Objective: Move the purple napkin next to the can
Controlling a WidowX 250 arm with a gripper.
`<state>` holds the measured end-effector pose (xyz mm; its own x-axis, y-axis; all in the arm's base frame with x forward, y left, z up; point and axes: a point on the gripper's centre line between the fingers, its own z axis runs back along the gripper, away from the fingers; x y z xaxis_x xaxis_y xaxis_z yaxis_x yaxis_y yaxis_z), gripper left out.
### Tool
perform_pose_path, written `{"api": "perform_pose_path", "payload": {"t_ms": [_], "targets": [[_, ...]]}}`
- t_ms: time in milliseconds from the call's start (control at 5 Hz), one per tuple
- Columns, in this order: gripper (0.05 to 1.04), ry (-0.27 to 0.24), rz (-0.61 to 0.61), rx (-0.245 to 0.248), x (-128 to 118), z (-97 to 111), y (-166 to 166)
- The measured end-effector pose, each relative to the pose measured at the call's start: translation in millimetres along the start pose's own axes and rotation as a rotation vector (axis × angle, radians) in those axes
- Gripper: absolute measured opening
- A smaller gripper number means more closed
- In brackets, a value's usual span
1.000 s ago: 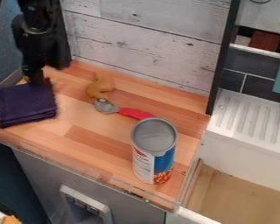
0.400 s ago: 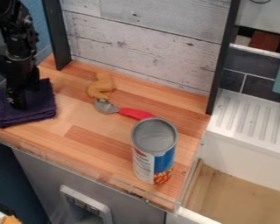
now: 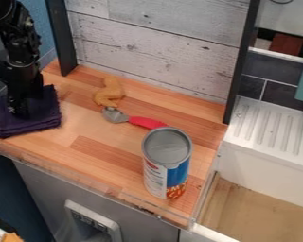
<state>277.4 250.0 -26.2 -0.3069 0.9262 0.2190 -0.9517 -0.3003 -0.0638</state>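
One folded, soft purple napkin [image 3: 43, 118] lies at the wooden worktop's [image 3: 91, 151] left end, well apart from one upright cylindrical can [image 3: 166, 163]. The claw [image 3: 18, 112] overlaps the napkin; whether it is apart or together, I cannot tell. Its arm is cut off above.

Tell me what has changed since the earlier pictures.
The tool has moved left and toward the camera, from the far edge of the folded purple napkin to over its left part. Whether it has taken hold of the cloth can't be told. The napkin, the can, the red-handled utensil and the tan object stayed where they were.
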Motion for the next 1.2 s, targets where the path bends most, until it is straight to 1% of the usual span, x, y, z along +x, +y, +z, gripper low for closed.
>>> {"api": "perform_pose_path", "payload": {"t_ms": [200,400,800,1000,1200], "targets": [[1.001,0.023,-0.034,-0.015,-14.8,3.4,9.8],[1.001,0.056,-0.104,-0.019,-44.9,12.1,22.9],[1.001,0.098,-0.281,-0.034,-106.7,25.0,43.7],[1.001,0.108,-0.384,-0.050,-136.4,31.5,54.5],[1.000,0.131,-0.457,-0.060,-158.2,38.0,67.7]]}}
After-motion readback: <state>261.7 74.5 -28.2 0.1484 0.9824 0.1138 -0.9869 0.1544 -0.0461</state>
